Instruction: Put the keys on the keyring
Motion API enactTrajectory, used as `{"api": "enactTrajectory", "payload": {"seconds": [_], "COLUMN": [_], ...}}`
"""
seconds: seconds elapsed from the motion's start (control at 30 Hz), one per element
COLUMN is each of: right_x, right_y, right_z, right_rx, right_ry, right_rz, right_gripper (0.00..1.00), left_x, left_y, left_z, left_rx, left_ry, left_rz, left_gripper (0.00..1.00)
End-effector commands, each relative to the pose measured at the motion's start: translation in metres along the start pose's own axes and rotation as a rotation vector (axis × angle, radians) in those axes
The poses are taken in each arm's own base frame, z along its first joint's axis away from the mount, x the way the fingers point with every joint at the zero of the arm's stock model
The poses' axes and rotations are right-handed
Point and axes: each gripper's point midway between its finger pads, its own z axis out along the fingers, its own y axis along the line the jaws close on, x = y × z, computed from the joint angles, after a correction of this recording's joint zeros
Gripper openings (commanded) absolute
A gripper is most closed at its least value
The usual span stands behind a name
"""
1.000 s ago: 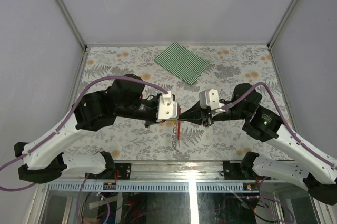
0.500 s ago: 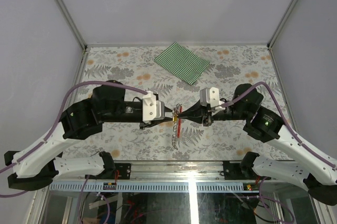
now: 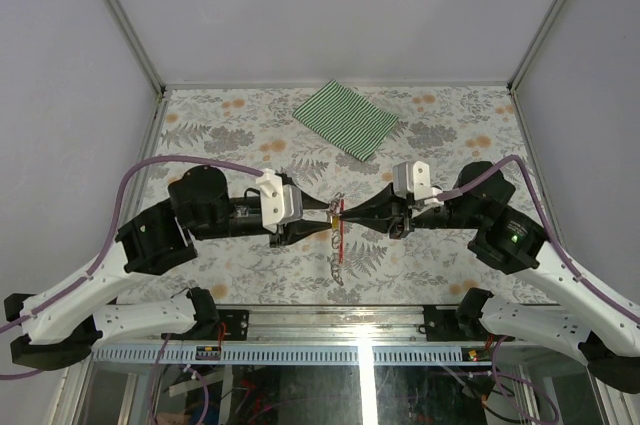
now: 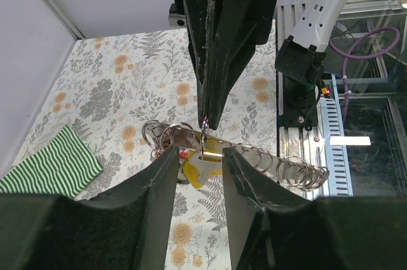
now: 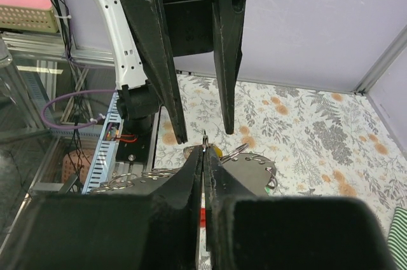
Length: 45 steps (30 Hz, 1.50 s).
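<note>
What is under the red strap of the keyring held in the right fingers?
Below the red strap: a yellow key head, silver rings and a chain, floral table beneath. The left fingers leave the near part in view; the chain trails there.

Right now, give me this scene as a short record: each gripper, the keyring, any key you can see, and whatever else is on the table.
left gripper: open, one finger on each side of the keyring's top end, gripping nothing
right gripper: shut on the keyring
keyring: red strap, its silver ring pinched in the right fingers
chain: silver, trails from the strap toward the near edge
yellow key: under the gripper tips, beside silver rings
green striped cloth: far side of the table, apart from both arms
</note>
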Motion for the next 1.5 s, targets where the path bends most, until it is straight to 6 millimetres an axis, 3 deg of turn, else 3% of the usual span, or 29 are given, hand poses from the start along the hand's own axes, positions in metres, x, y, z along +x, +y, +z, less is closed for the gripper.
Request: {"api": "enactTrajectory", "payload": {"seconds": [0.0,0.17,0.5,1.47], "right_x": [-0.046,-0.046,-0.047,-0.090], "right_y": [0.001,0.002,0.003,0.012], "right_z": [-0.006,-0.007,-0.008,-0.019], "right_rx": [0.012,0.008,0.005,0.006], "right_ry": [-0.133,-0.137,-0.141,-0.386], "right_rz": [-0.072,-0.074,-0.080,-0.062], "right_gripper": [0.00,0.00,0.00,0.00], "left_x": [-0.025,-0.022,-0.024,-0.028], "left_y": [0.007,0.007,0.007,-0.002], "left_z": [0.000,0.002,0.001,0.003], "left_rx": [-0.037,-0.028,-0.024,0.018], "left_ry": [-0.098,-0.075,-0.076,-0.124], "left_rz": [0.014,0.017,0.027,0.024], "left_gripper": [0.32,0.25,0.00,0.00]}}
